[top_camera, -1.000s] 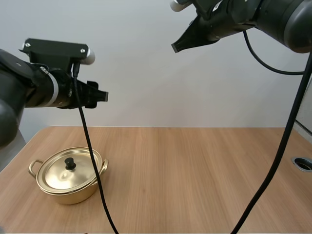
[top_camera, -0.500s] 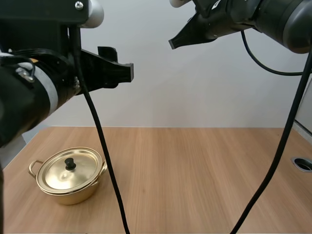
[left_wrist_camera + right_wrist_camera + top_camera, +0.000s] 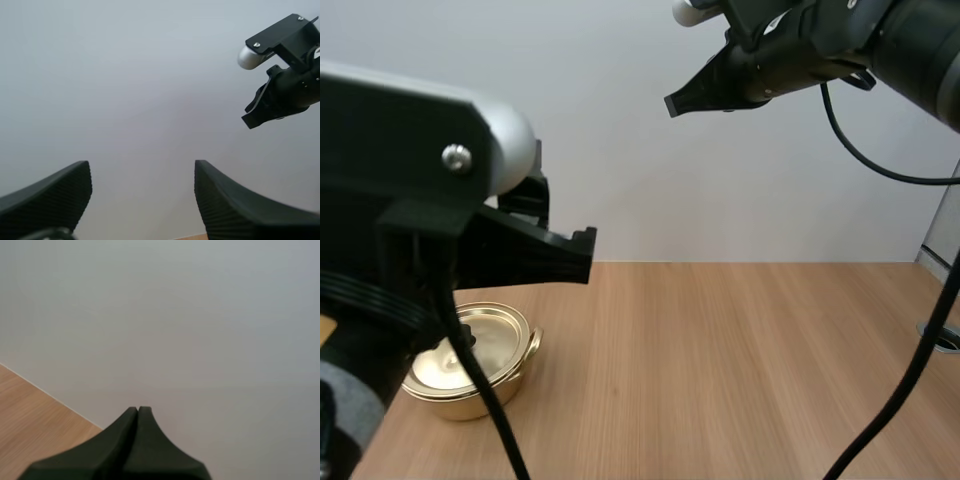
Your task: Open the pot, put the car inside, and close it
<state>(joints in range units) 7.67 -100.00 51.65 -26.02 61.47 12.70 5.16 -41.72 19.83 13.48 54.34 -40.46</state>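
Change since earlier frame: the left arm has swung nearer the high camera and now covers the near-left part of the pot (image 3: 505, 378). The right gripper (image 3: 676, 101) has barely shifted, and the pot has stayed where it stood.
Left gripper (image 3: 142, 171): held high above the table (image 3: 750, 360), level and aimed forward, over the pot's side of the table. Its fingers (image 3: 55, 195) stand well apart with the ribbed faces turned to each other and nothing between them.
Reason for this hold: probably readiness to take the lid. The arm nearer the pot carries the spread fingers, but it has not yet tipped down toward it.
Right gripper: raised high over the far middle of the table, well apart from the pot. Its fingers lie together as one dark wedge, empty, pointing down and left.
Reason for this hold: probably parked clear, leaving the approach to the pot free for the left arm.
Pot: gold, two-handled, upright on the left part of the table.
Lid (image 3: 508, 335): seated squarely on the pot's rim, untouched.
Stage: opening not yet begun. Both grippers are well above the pot, so a descent comes first.
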